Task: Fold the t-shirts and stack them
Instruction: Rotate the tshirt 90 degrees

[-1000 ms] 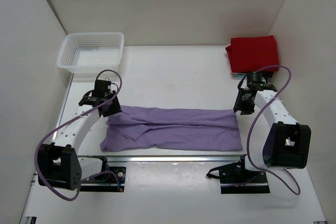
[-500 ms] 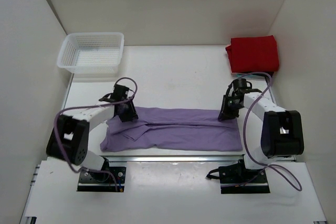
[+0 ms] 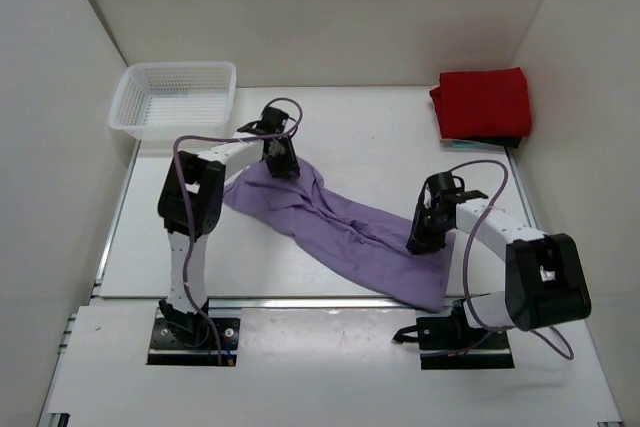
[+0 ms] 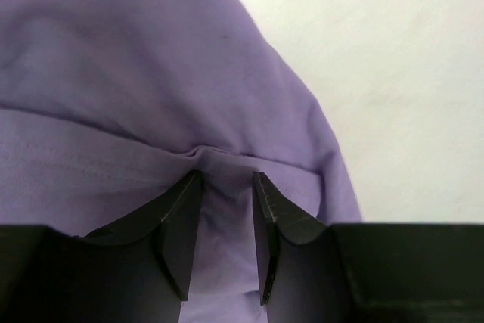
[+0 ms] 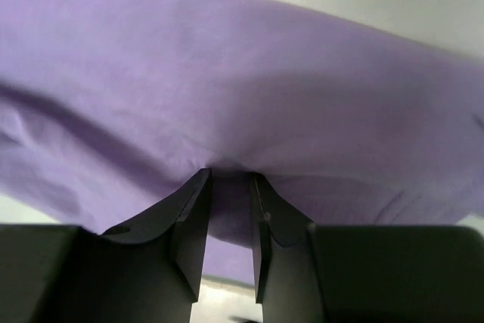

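Note:
The lavender-purple t-shirt (image 3: pixel 340 230) lies folded lengthwise in a long band, now slanting from upper left to lower right on the table. My left gripper (image 3: pixel 281 160) is part open and closing on its upper left end; in the left wrist view (image 4: pixel 226 179) the cloth bunches between the fingers. My right gripper (image 3: pixel 422 239) is part open on the shirt near its lower right end; the right wrist view (image 5: pixel 230 177) shows purple cloth (image 5: pixel 249 104) beneath the fingers. The red t-shirt (image 3: pixel 483 102) lies folded at the back right corner.
A white mesh basket (image 3: pixel 175 99) stands at the back left. White walls enclose the table on three sides. A dark thing shows under the red shirt's front edge (image 3: pixel 490 142). The arm bases sit on the near rail (image 3: pixel 330 302).
The left gripper has moved far back and right with its end of the purple shirt. The right gripper has moved nearer and left. The shirt has swung from horizontal to diagonal.

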